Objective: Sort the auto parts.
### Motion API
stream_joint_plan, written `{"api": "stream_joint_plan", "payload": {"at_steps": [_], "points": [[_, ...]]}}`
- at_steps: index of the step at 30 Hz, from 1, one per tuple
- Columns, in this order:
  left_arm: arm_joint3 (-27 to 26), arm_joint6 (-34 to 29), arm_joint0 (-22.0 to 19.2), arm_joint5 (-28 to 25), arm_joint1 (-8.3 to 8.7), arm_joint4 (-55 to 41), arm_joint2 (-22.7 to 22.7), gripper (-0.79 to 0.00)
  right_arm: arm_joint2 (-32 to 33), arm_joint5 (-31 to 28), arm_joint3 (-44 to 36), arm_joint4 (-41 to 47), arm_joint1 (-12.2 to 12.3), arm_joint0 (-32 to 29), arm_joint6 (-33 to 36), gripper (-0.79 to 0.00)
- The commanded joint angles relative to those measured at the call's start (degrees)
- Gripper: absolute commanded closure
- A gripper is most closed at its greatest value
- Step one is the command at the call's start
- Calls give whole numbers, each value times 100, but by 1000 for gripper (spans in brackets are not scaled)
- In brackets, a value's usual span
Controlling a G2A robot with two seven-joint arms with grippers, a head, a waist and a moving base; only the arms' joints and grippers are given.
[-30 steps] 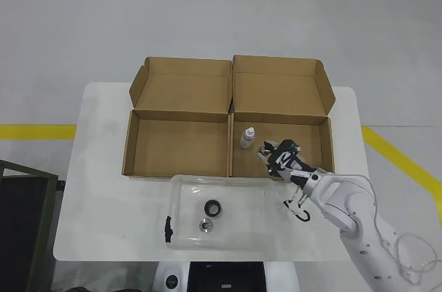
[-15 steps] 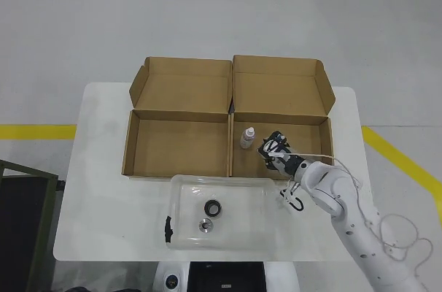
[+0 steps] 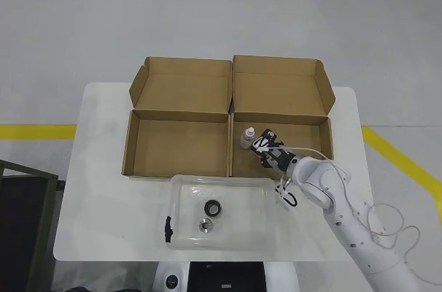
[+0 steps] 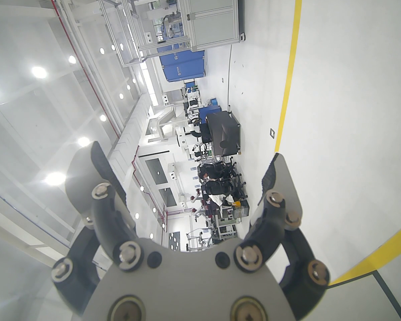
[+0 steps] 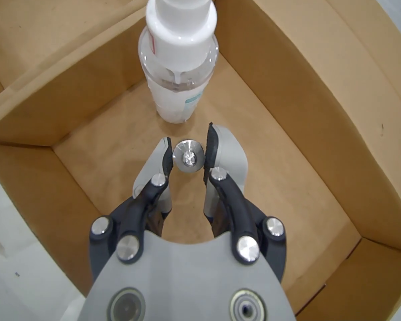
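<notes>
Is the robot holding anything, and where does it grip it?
The right gripper has no grip on the small round metal part seen between its opening fingers. The left gripper holds nothing.

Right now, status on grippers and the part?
Right gripper opening over round metal part, inside the right cardboard box. Left gripper open, empty. Bottle stands upright just ahead of the part, not touching.
</notes>
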Motion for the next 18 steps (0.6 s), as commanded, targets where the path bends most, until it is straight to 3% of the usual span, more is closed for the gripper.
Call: {"api": "stream_joint_plan", "payload": {"at_steps": [1,8,18], "points": [[0,0,0,0,0,0,0,-785,-30,3,38,-3,-12,29,2,-308],[0,0,0,0,0,0,0,-785,156,-11,-168,17,13,-109,-106,-354],[0,0,0,0,0,0,0,-785,878,-303,-1582,-137,180,-950,-241,-388]]}}
